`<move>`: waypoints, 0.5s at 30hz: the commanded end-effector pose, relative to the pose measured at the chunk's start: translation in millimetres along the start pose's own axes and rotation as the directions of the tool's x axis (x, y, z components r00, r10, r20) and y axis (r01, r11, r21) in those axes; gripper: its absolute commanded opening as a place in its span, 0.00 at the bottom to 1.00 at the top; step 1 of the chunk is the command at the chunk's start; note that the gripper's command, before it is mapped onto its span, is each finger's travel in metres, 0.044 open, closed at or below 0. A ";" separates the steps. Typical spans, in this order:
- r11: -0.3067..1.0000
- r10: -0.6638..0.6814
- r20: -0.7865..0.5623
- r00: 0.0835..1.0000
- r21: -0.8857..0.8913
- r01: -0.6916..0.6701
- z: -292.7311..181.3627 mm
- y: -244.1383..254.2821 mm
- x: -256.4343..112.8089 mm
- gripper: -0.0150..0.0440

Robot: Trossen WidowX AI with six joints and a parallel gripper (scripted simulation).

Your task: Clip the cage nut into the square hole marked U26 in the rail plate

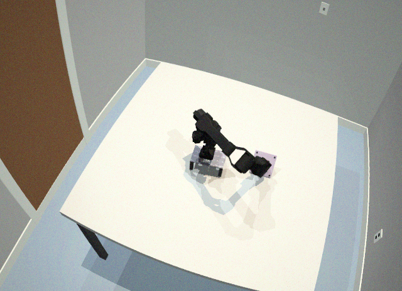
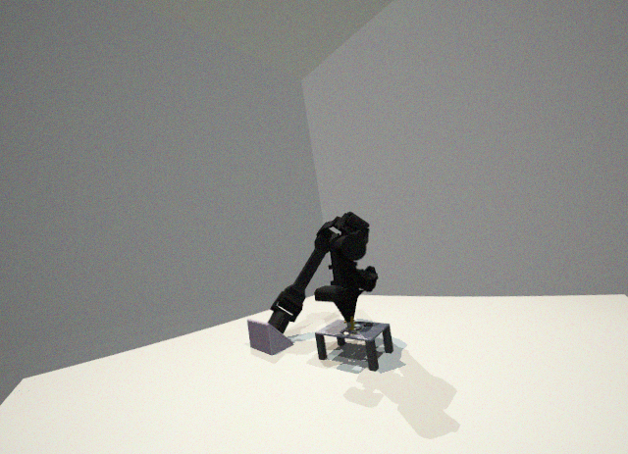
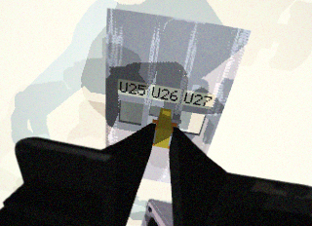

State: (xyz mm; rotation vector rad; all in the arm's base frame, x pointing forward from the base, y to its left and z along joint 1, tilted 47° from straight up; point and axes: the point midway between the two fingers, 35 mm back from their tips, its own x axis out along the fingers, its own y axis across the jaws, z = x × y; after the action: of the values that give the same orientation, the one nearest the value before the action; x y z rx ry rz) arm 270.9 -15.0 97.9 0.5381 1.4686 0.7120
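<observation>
The yellow cage nut point(image 3: 163, 131) point(image 2: 351, 323) is held between the fingertips, with small orange parts showing at its sides. My gripper point(image 3: 163, 130) is shut on it and points down at the rail plate. The rail plate point(image 3: 132, 41) point(image 2: 332, 330) is a grey-violet sheet on four dark legs, with square holes labelled U25, U26 and U27. The nut is at the U26 hole, just below that label in the wrist view, and covers only the middle of the hole. Whether its wings are above the hole or inside it cannot be told. In the top view the arm hides the nut.
The U25 hole point(image 3: 131, 112) and the U27 hole point(image 3: 195, 123) lie on either side of the nut. The arm's wedge-shaped violet base block point(image 2: 263, 336) point(image 1: 272, 159) stands beside the rail plate. The plate's legs point(image 2: 372, 355) raise it above the table.
</observation>
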 end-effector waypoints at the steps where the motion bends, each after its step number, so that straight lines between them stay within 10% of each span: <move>1: 1.000 0.001 0.004 1.000 0.002 -0.001 0.3 0.8 0.3 0.32; 15: 1.000 -0.022 0.004 1.000 0.003 0.022 0.3 1.6 1.0 0.32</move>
State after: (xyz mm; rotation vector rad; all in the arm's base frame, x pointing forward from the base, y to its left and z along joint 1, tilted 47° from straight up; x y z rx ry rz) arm 272.0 -13.3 98.1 0.5344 1.4667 0.7009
